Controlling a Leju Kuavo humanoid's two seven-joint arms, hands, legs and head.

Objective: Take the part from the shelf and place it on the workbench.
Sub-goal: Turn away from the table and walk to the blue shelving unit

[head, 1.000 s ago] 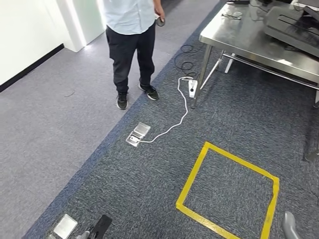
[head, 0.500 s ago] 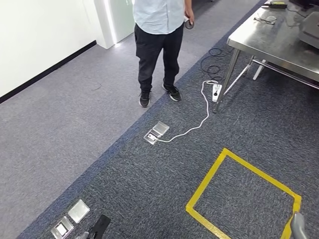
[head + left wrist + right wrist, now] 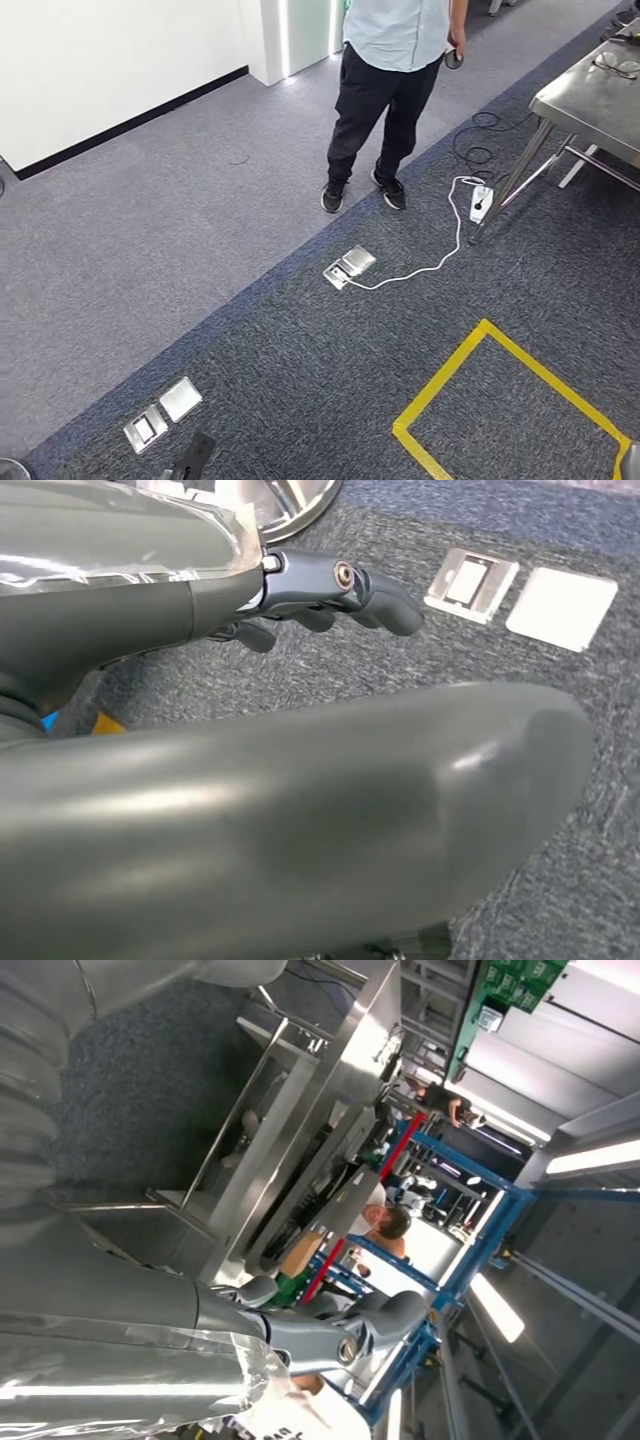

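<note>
1. Your left hand [image 3: 332,585] hangs over the carpet, fingers loosely extended, holding nothing.
2. Your right hand [image 3: 355,1330] is likewise empty, fingers spread apart.
3. The steel table [image 3: 596,100] stands at the far right; you cannot tell where the part is.
4. A person [image 3: 389,90] stands ahead, near a white cable [image 3: 423,268].

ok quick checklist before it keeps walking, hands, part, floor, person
1. Left hand free: ok, fingers loosely extended, holding nothing.
2. Right hand free: ok, nothing visible in it.
3. Part located: not ok, no shelf or part identifiable.
4. Person clear of path: cannot tell; standing on the carpet ahead.
5. White cable on floor: not ok, trip risk near the metal table.
6. Yellow tape square ahead-right: ok, nothing inside the visible part.
</note>
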